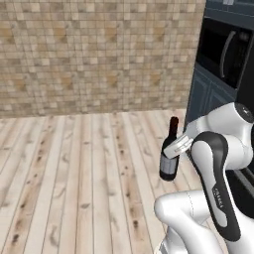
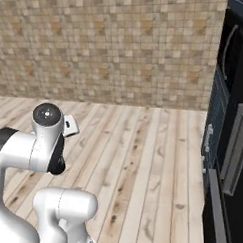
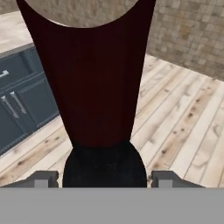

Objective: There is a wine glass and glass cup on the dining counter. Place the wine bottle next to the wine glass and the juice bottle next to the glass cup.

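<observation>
Dark glass, nearly black: the wine bottle (image 1: 170, 153) hangs upright in the air above the plank floor (image 1: 74, 183), its red top at twelve o'clock. The gripper (image 1: 174, 150) has its fingers (image 3: 168, 178) clamped just below the bottle's neck. Dark blue cabinets (image 1: 206, 94) with an oven (image 1: 225, 49) stand just to its three o'clock side, before a tiled wall (image 1: 99, 54).

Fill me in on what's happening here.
The white arm is carrying the wine bottle in its gripper, jaws closed on it just below the neck. The bottle hangs upright in the air above the wooden plank floor, in front of a tiled wall, with dark blue cabinets and a built-in oven off to the side. The hand view looks along the bottle's dark red top from close up. It has not yet been set down anywhere.
</observation>
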